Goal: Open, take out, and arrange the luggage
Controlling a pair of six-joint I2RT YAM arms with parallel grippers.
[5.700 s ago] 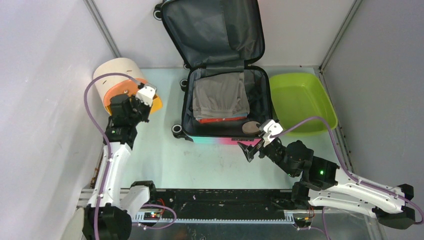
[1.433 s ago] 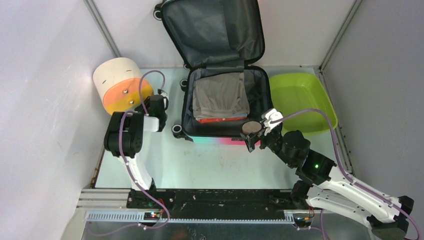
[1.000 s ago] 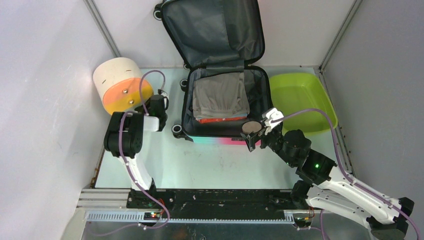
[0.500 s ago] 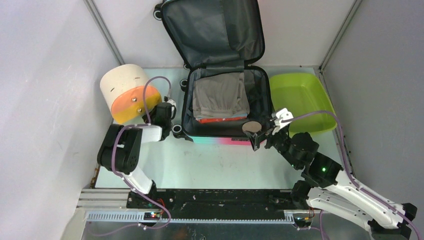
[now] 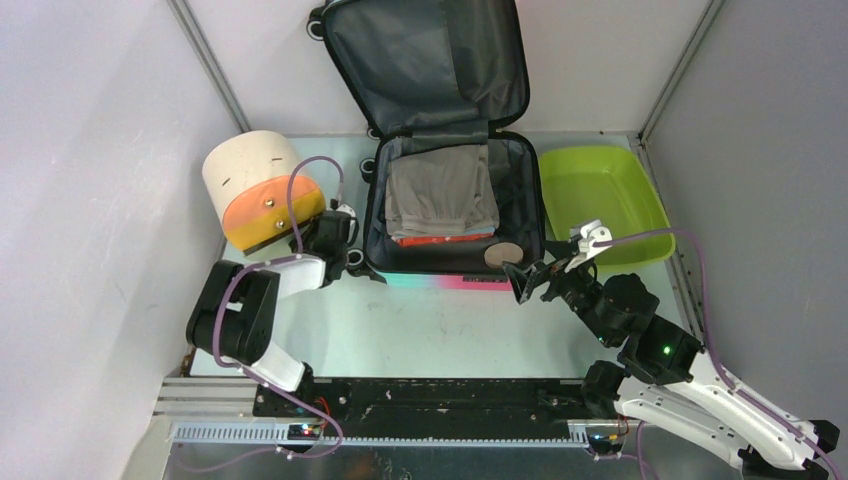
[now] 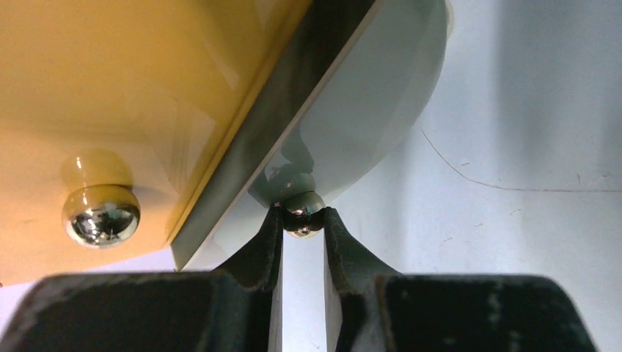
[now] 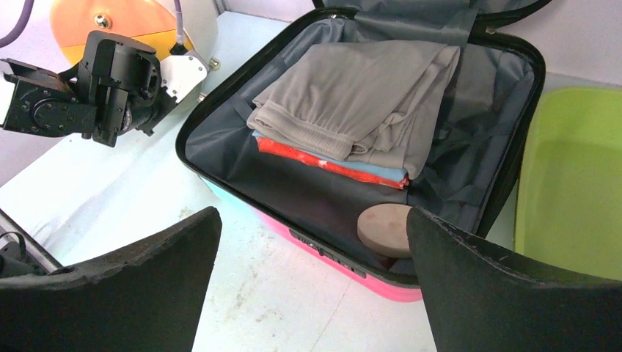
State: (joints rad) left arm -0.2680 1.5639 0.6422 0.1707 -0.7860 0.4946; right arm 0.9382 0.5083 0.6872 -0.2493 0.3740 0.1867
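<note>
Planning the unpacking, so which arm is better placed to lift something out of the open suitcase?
Right: the right hand is open at the near edge of the luggage, by the round disc. The left hand is shut on a metal knob on the cylinder.

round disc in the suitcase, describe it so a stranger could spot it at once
Find the open luggage in the middle of the table, lid up at the back. In its lower half, go past the folded clothes to the near right corner. The disc lies flat on the dark lining there: small, round, tan-brown, the only thing inside that is not folded cloth.
</note>
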